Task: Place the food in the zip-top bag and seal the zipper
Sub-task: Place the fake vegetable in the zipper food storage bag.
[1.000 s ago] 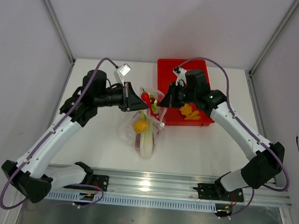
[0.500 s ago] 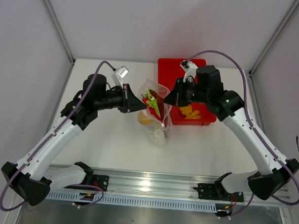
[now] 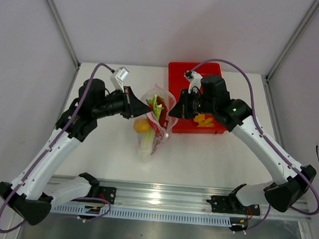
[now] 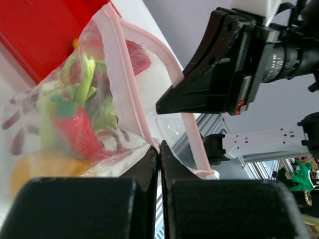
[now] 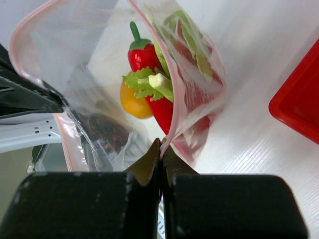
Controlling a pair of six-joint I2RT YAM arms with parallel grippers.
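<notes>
The clear zip-top bag (image 3: pixel 160 131) hangs between my two grippers above the table, its mouth held open. Inside are the red pepper (image 3: pixel 159 105), the green-and-white stalk (image 3: pixel 146 143) and a yellow piece (image 3: pixel 141 125). My left gripper (image 3: pixel 144 109) is shut on the bag's left mouth edge; in the left wrist view (image 4: pixel 159 149) it pinches the pink zipper (image 4: pixel 119 64). My right gripper (image 3: pixel 172 113) is shut on the right mouth edge, as the right wrist view (image 5: pixel 162 145) shows. The food (image 5: pixel 145 59) shows through the bag there.
The red tray (image 3: pixel 179 77) stands at the back right, under the right arm, with yellow-orange pieces (image 3: pixel 203 120) in its near part. Its corner shows in the right wrist view (image 5: pixel 299 99). Metal rail (image 3: pixel 160 198) runs along the near edge.
One second ago the bag's lower end lay on the table; my right gripper has risen since. Since half a second ago both grippers and the hanging bag have shifted left.
</notes>
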